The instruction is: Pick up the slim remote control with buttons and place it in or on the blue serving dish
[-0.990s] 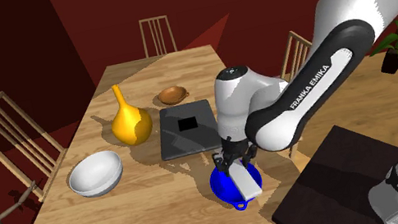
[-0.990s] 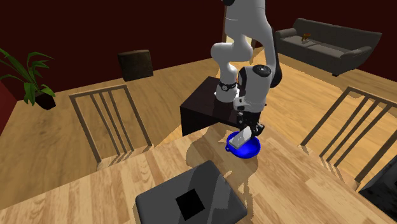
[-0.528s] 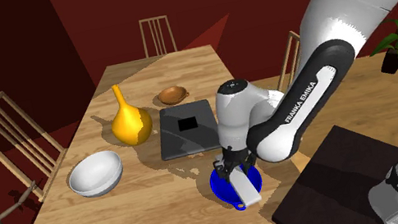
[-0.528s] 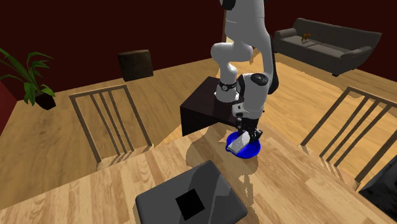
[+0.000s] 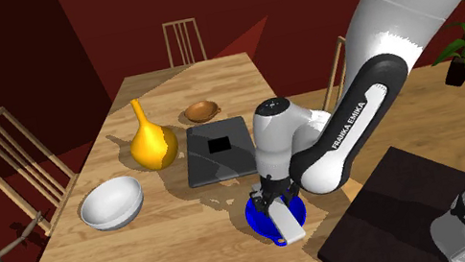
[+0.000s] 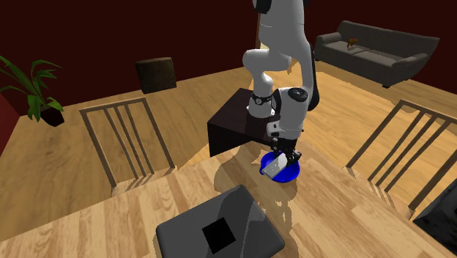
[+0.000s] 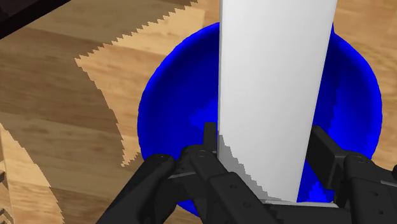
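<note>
Pick is done: the claw pinches the slim remote by one end. In the wrist view both black fingers sit tight against its long edges. The remote is drawn as a plain white slab with no buttons visible.

Carry looks done too. The remote hangs over the blue serving dish, lower centre of the shoulder view, by the table edge nearest the stand. In the second exterior view the claw is right above the dish, right of centre, and the remote slants down into it. In the wrist view the dish lies under most of the remote's length, but the far end runs past the rim. Cannot tell whether the remote touches the dish yet.

Left: let go and pull clear. Judgement:
- The remote looks longer than the dish is wide, so it probably lands across the rim rather than flat inside. "In or on" covers that.
- Risk: the overhanging end tips it out at release.

Yellow vase, white bowl and dark flat slab stand well apart from the dish, not in the way.
</note>
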Available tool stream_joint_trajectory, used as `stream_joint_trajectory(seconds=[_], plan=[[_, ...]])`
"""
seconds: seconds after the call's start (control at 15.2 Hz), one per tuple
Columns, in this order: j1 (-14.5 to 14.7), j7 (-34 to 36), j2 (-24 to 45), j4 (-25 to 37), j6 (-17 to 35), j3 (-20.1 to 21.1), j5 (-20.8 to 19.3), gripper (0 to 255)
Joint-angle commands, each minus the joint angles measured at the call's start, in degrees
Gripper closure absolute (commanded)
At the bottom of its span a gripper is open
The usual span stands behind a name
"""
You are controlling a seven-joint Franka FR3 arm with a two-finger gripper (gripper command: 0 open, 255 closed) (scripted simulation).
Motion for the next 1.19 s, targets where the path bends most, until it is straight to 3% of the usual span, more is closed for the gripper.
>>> stream_joint_trajectory(seconds=[0.0,0.07,0.4,0.66,1.12], plan=[[0.00,0.00,0.01,0.02,0.01,0.00,-0.01,255],[0.00,0.00,0.01,0.02,0.01,0.00,-0.01,0],[0.00,0.00,0.01,0.01,0.01,0.00,-0.01,0],[-0.82,-2.47,-8.06,-0.13,-7.76,1.29,3.43,0],[-0.74,-2.48,-8.06,-0.13,-7.76,1.20,3.44,0]])
